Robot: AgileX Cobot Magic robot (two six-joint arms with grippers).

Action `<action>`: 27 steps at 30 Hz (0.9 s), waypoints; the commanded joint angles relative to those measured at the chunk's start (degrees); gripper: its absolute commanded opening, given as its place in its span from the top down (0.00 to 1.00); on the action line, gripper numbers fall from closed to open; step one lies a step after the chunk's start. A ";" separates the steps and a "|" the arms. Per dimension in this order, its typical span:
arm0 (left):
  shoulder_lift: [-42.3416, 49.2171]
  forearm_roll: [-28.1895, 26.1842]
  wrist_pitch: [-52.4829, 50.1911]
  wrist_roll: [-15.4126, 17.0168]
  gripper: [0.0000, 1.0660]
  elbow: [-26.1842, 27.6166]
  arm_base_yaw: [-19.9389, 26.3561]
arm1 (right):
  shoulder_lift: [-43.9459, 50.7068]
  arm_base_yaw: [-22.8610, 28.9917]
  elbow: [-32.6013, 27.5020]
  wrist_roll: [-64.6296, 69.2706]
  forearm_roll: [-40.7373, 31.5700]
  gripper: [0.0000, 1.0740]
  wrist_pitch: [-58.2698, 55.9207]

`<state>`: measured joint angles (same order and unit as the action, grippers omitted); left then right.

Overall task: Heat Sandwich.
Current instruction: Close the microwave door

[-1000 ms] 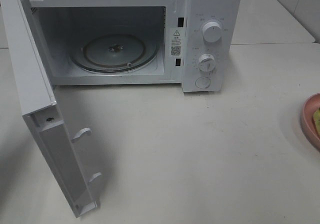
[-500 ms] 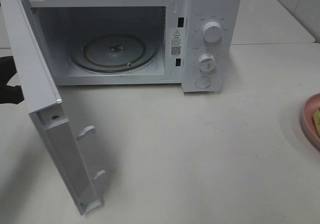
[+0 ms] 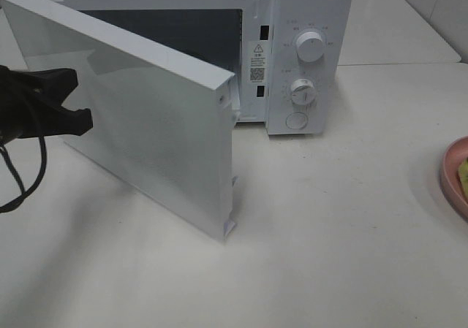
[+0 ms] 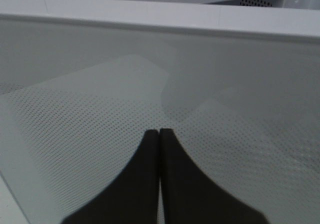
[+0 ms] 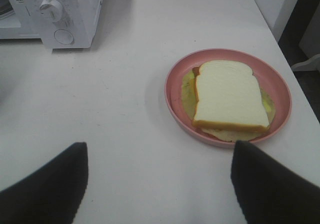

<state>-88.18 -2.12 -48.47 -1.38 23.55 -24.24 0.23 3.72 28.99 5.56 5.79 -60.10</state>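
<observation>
The sandwich (image 5: 227, 97), white bread over lettuce and filling, lies on a round pink plate (image 5: 280, 84) on the table. My right gripper (image 5: 157, 151) hovers open just short of the plate, holding nothing. It is out of the exterior high view, where only the plate's edge (image 3: 450, 171) shows at the far right. The white microwave (image 3: 307, 50) stands at the back. Its door (image 3: 153, 123) is half swung across the cavity. My left gripper (image 3: 84, 117) is shut, its fingertips (image 4: 150, 139) against the door's outer face.
The microwave's two knobs (image 3: 310, 47) and round button (image 3: 296, 120) are on its right panel. A black cable (image 3: 29, 174) hangs from the left arm. Bare white tabletop (image 3: 329, 233) lies between the microwave and the plate.
The door has swung from wide open to about halfway shut, hiding the turntable. My left gripper came in from the left and now presses on the door. The plate has not moved.
</observation>
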 commanded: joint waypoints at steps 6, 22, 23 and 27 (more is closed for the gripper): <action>-4.47 -12.43 -0.97 -7.39 1.00 5.67 -7.91 | 1.49 -0.46 -0.06 -0.63 -0.06 0.29 0.63; -15.70 -18.62 -0.69 -9.57 1.00 19.25 -15.07 | 1.49 -0.46 -0.06 -0.63 -0.06 0.29 0.63; -15.70 -18.62 -0.69 -9.57 1.00 19.25 -15.07 | 1.49 -0.46 -0.06 -0.63 -0.06 0.29 0.63; -18.51 -19.88 -0.34 -11.80 1.00 23.55 -15.93 | 1.49 -0.46 -0.06 -0.63 -0.06 0.30 0.63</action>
<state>-105.54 -20.57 -48.47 -12.15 44.75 -39.53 0.23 3.72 28.99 5.50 5.79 -60.10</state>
